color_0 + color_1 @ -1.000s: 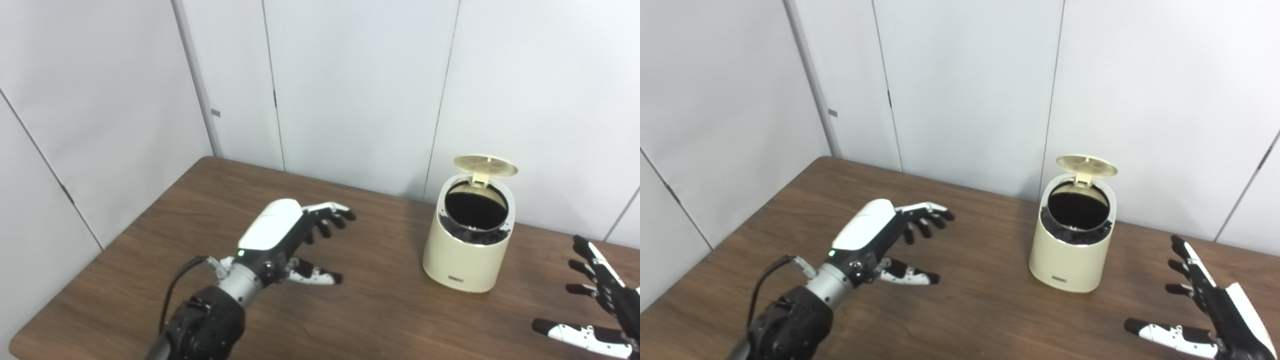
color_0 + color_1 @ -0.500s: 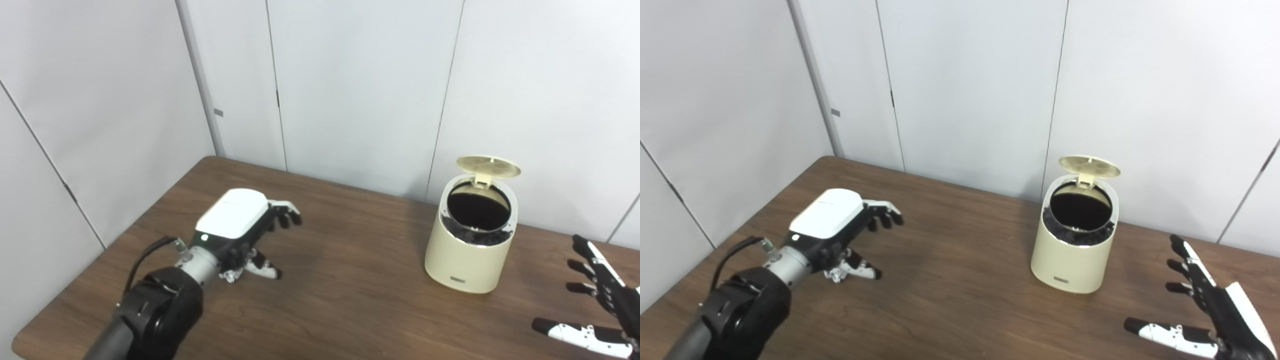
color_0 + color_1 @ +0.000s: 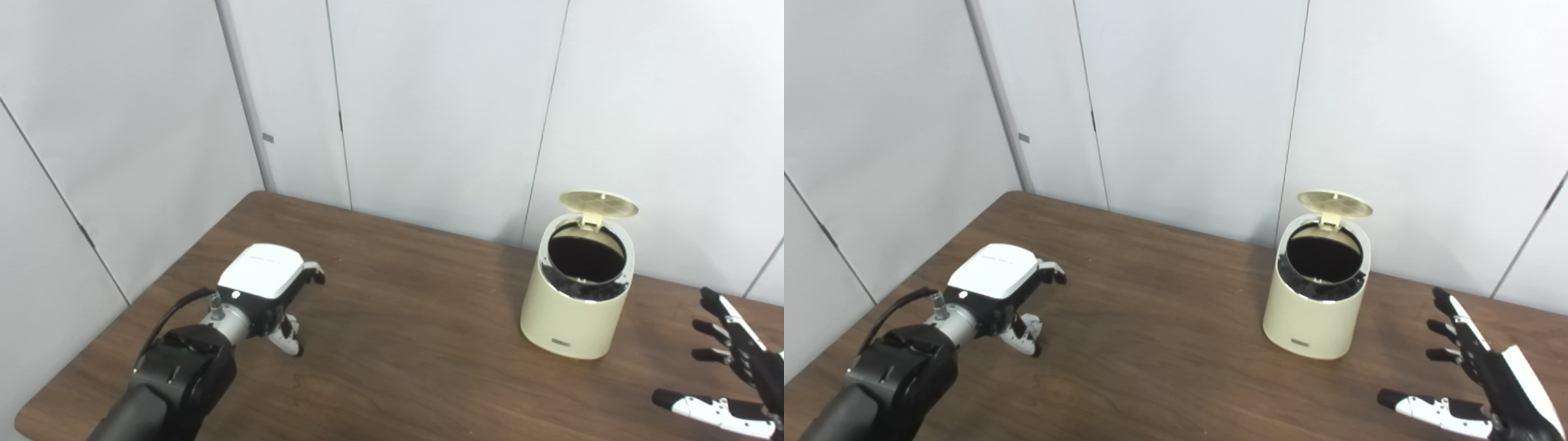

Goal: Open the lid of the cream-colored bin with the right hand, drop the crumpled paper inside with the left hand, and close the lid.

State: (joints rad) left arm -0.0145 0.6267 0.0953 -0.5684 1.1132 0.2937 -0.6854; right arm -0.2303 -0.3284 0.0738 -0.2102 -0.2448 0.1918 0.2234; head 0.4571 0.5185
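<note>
The cream-colored bin [image 3: 569, 312] stands on the wooden table [image 3: 416, 361] at the right, its round lid [image 3: 598, 203] flipped up at the back and the dark inside showing. A bit of the crumpled paper shows by my left thumb. My left hand [image 3: 267, 293] hovers low over the table's left part, palm down, fingers curled downward, with nothing visible in it. My right hand [image 3: 1482, 383] sits at the lower right, near the bin, fingers spread and empty.
White wall panels [image 3: 429, 110] close off the table at the back and left. The table's left front corner [image 3: 24, 419] lies near my left arm.
My left hand has pulled back toward the left and front, away from the bin, and its fingers have curled down. The right hand and the bin have stayed put.
</note>
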